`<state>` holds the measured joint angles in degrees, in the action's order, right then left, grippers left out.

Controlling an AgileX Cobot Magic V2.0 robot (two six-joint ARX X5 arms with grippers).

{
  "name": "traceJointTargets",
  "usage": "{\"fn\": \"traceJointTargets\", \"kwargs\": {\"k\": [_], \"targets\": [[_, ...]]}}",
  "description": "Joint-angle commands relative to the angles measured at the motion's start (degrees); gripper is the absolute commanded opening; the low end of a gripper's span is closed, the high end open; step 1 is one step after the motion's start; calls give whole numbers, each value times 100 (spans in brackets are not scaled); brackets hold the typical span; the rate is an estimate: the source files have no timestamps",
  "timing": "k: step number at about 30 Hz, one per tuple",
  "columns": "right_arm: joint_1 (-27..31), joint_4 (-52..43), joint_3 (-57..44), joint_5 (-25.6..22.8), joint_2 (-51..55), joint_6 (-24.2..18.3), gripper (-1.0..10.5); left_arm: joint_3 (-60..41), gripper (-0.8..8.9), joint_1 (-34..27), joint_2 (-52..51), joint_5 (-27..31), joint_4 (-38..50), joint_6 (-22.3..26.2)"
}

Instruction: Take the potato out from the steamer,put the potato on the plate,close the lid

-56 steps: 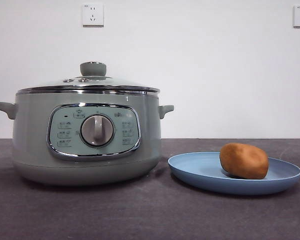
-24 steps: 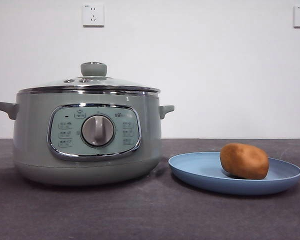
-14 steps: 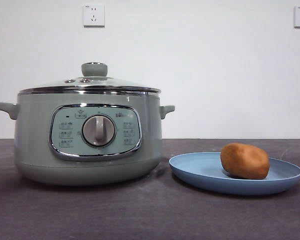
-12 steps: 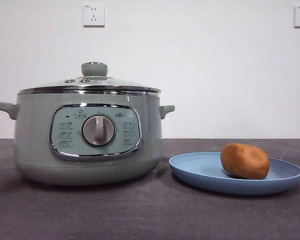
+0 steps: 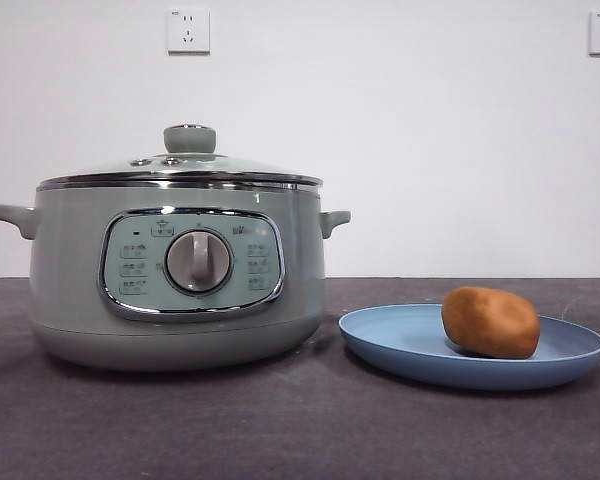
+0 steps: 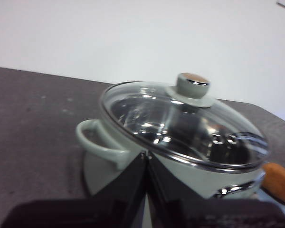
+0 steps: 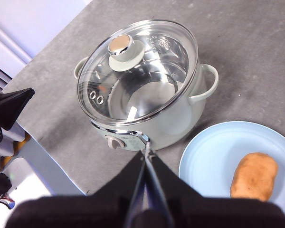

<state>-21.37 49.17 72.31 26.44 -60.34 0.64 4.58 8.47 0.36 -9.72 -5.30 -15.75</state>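
Both grippers' jaws were shut, empty — the left gripper (image 6: 146,164) beside the steamer (image 6: 190,175), whose lid (image 6: 183,121) sat on. Swinging wide risked nudging the potato (image 5: 490,322) off the plate (image 5: 400,340).

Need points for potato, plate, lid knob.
potato (image 5: 490,322): front view, middle of its skin.
plate (image 5: 400,355): front view, near rim, steamer side.
lid knob (image 7: 122,47): right wrist view, top cap of knob.

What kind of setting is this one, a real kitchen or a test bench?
Most likely a lab test bench, not a kitchen: a bare dark table against a plain white wall with sockets, holding only the steamer with its lid on and a plate with a potato.
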Motion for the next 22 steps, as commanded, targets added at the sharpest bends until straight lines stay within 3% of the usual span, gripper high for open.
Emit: {"fn": "traceJointTargets", "kwargs": {"k": [1,11,22], "targets": [[0,-44,17,11,9,-24,1,-157,-3,-37,-22,70,9,-79],[0,-46,17,11,9,-24,1,-435,-3,-37,-22,136,-509,-229],[0,-42,17,11,9,-24,1,-435,-3,-33,-15,66,-463,-227]]}}
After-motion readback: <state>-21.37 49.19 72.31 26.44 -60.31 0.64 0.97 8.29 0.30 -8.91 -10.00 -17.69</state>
